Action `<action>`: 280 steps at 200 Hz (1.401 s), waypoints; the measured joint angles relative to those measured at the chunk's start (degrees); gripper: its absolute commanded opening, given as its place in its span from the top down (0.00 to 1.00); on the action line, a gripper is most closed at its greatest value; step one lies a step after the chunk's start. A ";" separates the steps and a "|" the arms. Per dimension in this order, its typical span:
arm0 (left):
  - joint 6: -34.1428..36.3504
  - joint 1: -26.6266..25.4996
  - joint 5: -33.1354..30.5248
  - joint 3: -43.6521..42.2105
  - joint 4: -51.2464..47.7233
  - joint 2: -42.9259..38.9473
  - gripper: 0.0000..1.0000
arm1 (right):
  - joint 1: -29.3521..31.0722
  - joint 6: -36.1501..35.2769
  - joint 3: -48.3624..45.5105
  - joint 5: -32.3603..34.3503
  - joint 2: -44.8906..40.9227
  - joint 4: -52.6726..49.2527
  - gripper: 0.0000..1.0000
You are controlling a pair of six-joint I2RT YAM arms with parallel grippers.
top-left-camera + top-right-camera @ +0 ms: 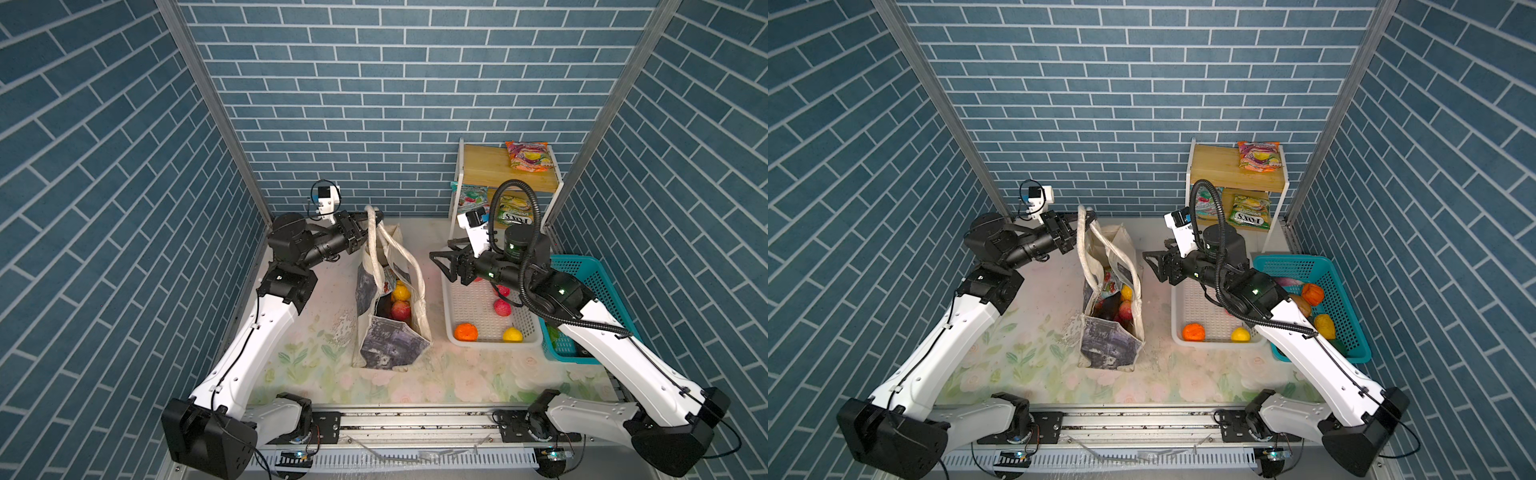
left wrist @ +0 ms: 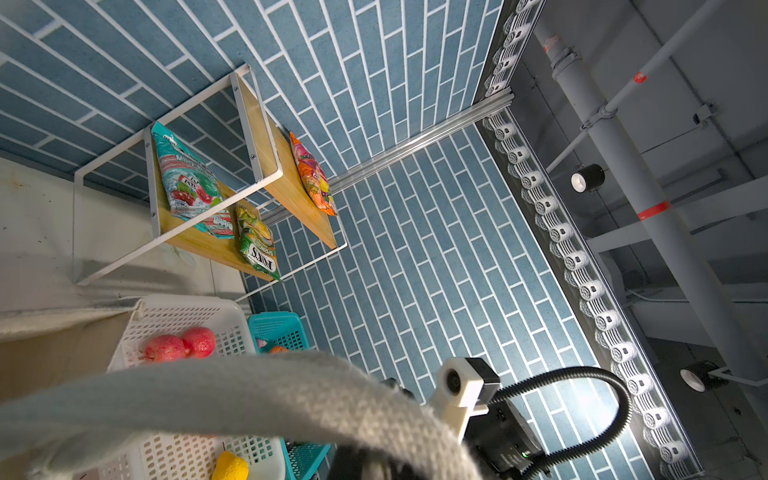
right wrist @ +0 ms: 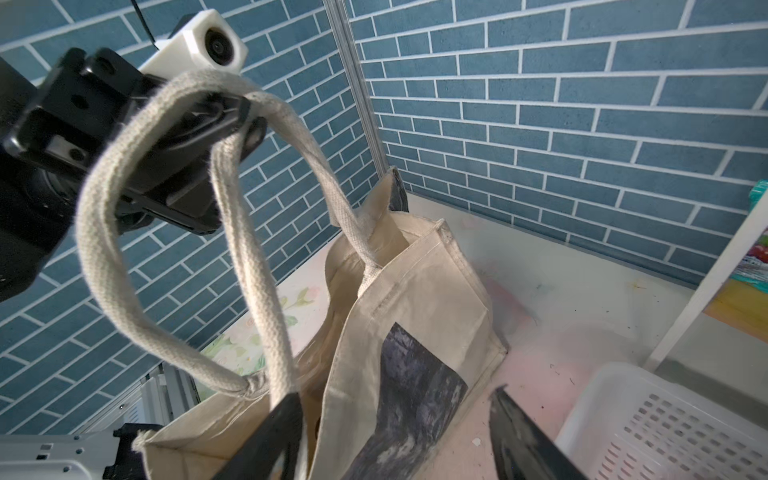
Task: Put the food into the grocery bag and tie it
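The cream grocery bag stands mid-table with its mouth open. Inside it lie a yellow fruit, a red apple and a snack packet. My left gripper is shut on both strap handles and holds them up above the bag's far end. In the left wrist view a strap hides the jaws. My right gripper is open and empty, hovering between the bag and the white basket.
The white basket holds an orange, a yellow fruit and pink-red fruit. A teal basket with more fruit sits to its right. The back-right shelf carries snack packets.
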 measured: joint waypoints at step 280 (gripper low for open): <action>1.42 0.07 5.29 5.68 0.98 8.09 1.00 | 0.42 37.16 -13.44 -35.41 21.81 77.68 0.64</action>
